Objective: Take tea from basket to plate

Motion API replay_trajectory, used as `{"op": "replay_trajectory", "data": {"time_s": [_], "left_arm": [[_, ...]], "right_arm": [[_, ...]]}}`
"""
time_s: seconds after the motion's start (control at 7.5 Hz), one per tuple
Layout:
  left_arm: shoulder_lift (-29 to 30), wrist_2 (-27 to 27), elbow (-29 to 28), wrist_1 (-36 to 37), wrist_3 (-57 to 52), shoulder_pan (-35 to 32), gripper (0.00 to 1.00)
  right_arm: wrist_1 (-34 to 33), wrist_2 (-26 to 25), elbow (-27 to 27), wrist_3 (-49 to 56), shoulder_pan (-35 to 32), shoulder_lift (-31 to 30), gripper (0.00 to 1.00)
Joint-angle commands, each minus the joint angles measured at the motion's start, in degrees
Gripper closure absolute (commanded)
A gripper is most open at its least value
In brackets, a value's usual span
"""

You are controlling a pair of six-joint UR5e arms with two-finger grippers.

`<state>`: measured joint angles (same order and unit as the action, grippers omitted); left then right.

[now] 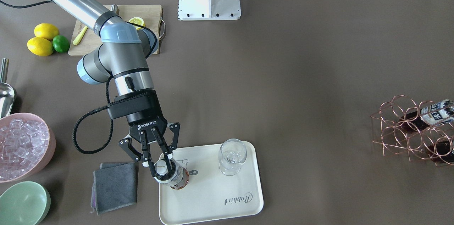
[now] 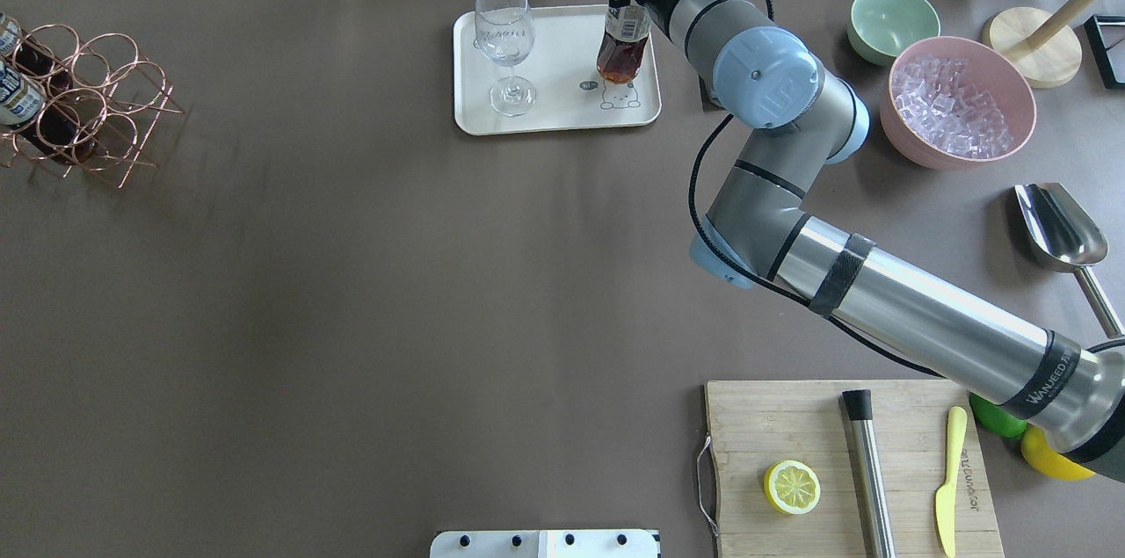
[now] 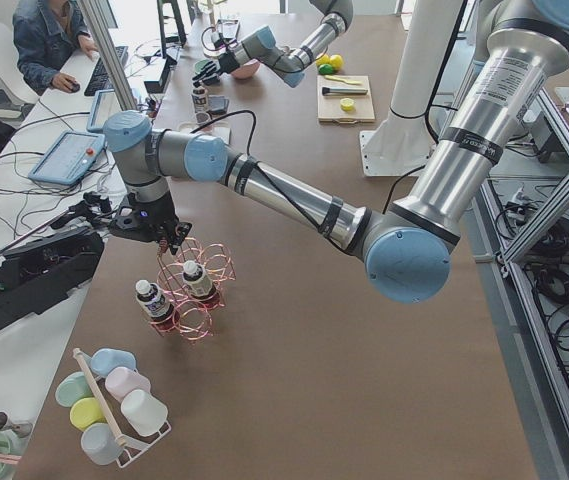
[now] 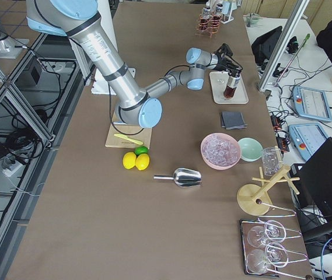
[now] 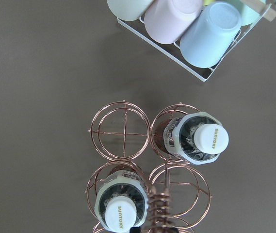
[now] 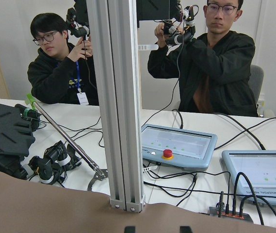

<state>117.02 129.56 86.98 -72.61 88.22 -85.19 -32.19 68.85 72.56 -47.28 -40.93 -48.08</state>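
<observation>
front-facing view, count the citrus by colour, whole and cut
yellow whole lemons: 2
green lime: 1
yellow cut lemon half, on the cutting board: 1
total: 4

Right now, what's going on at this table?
The robot's right gripper is clamped on the top of a bottle of tea, which stands upright on the cream tray beside a wine glass. It has not let go yet. The left gripper holds the handle of the copper wire basket, where two more bottles sit.
</observation>
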Motion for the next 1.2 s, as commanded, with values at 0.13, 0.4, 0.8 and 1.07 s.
{"op": "replay_trajectory", "data": {"time_s": [0.13, 0.4, 0.8, 1.07], "left_arm": [[5.2, -2.5, -11.0, -5.3, 7.0, 0.1, 1.0], [8.9, -3.5, -12.3, -4.2, 9.0, 0.1, 1.0], [11.0, -4.6, -12.4, -1.0, 9.4, 0.7, 1.0], [10.9, -6.3, -18.6, -9.0, 8.2, 0.9, 1.0]], "right_arm": [[0.0, -5.4, -1.0, 0.0, 3.0, 0.4, 1.0], [0.0, -5.7, -1.0, 0.0, 3.4, 0.3, 1.0], [0.5, -5.6, -0.4, 0.0, 3.8, 0.1, 0.01], [0.6, -5.3, 0.8, 0.1, 3.8, -0.5, 0.0]]}}
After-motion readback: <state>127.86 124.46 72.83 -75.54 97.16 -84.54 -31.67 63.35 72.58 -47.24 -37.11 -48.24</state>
